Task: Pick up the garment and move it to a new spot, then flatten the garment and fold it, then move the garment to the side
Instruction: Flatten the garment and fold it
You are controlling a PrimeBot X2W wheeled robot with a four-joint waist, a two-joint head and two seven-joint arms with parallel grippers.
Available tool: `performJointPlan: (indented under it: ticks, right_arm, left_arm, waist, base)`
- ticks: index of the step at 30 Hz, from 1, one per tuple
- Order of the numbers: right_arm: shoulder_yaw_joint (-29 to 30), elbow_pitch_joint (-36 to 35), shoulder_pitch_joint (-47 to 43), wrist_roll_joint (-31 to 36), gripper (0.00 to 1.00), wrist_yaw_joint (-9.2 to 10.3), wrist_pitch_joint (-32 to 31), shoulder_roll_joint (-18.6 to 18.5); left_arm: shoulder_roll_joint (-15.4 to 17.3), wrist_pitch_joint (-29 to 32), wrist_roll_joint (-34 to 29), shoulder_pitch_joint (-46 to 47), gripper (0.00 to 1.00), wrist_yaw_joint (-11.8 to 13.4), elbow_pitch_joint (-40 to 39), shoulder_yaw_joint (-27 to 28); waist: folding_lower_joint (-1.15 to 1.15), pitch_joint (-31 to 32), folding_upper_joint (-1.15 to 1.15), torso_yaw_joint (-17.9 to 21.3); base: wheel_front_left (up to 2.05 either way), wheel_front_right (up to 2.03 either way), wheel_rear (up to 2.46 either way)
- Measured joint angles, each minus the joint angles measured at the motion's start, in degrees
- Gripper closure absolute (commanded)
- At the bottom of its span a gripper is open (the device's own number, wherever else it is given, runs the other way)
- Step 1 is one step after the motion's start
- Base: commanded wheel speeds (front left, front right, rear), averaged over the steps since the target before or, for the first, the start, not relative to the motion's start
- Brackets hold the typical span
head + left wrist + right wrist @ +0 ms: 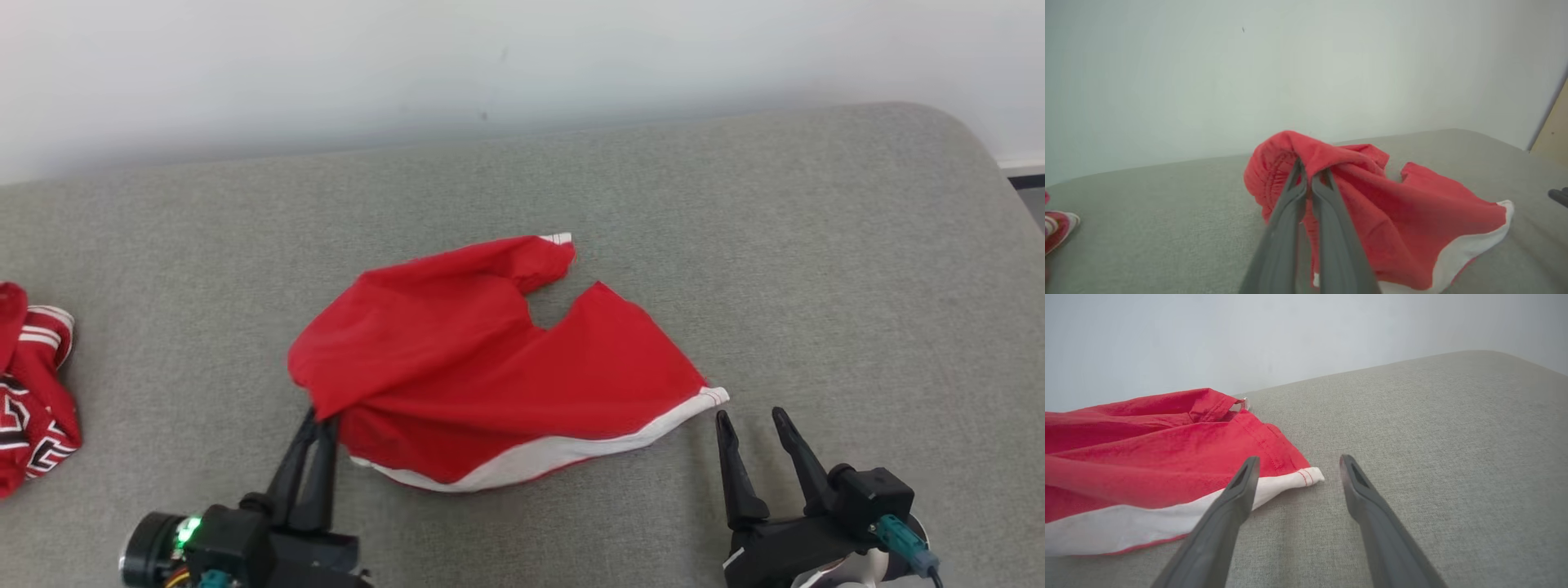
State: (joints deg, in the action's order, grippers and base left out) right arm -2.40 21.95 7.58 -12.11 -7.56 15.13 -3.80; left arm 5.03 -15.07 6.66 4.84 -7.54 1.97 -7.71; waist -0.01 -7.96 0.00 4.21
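The garment [482,359] is a pair of red shorts with a white hem band, lying rumpled in the middle of the grey cushion. My left gripper [320,419] is shut on the garment's near left edge, at the gathered waistband [1274,175], which it lifts into a peak. In the left wrist view the left gripper [1308,169] has its two fingers pressed together under a fold of red cloth. My right gripper [749,415] stands open just right of the white-banded corner [1306,475], with nothing between its fingers [1241,490].
A second red garment with white and black stripes [33,392] lies crumpled at the far left edge of the grey cushion [816,245]. A pale wall runs behind it. The cushion's rounded right corner drops off at the far right.
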Motion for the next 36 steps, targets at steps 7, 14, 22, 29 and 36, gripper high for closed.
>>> performJointPlan:
  ticks: [7, 14, 22, 29, 36]
  right_arm:
    - [-1.4, -0.3, 1.0, -0.4, 0.00, 0.00, 0.0, 0.3]
    - [-0.9, -0.7, 2.1, -0.4, 0.00, 0.00, 0.0, -1.2]
    - [-1.2, -1.6, 3.0, -0.7, 0.00, 0.00, 0.0, -1.5]
    - [-1.7, -1.6, 3.3, -1.1, 0.00, 0.00, 0.0, -1.9]
    - [-1.4, 0.3, 4.1, -1.1, 0.00, 0.00, 0.0, -2.5]
  left_arm:
    - [-0.1, 0.0, -3.2, 4.4, 1.00, 1.6, 13.6, 3.7]
    - [-0.7, 0.0, -5.2, 13.4, 0.22, 5.9, 27.7, 4.4]
    - [-1.2, 0.0, -4.5, 17.3, 0.00, 8.2, 33.6, 5.3]
    - [-1.7, 0.0, -3.7, 14.6, 0.00, 7.7, 26.5, 4.5]
    - [-1.9, 0.0, -3.3, 10.3, 0.00, 7.0, 20.3, 3.4]
  waist:
    - [0.00, -1.4, 0.00, -0.1]
    - [0.01, -4.6, 0.01, 3.6]
    - [0.01, -6.9, 0.01, 4.9]
    - [0.01, -6.7, 0.00, 1.6]
    - [0.01, -6.1, 0.00, -2.2]
  base:
    - [0.00, 0.00, 0.00]
    - [0.00, 0.00, 0.00]
    - [0.00, 0.00, 0.00]
    - [0.00, 0.00, 0.00]
    - [0.00, 0.00, 0.00]
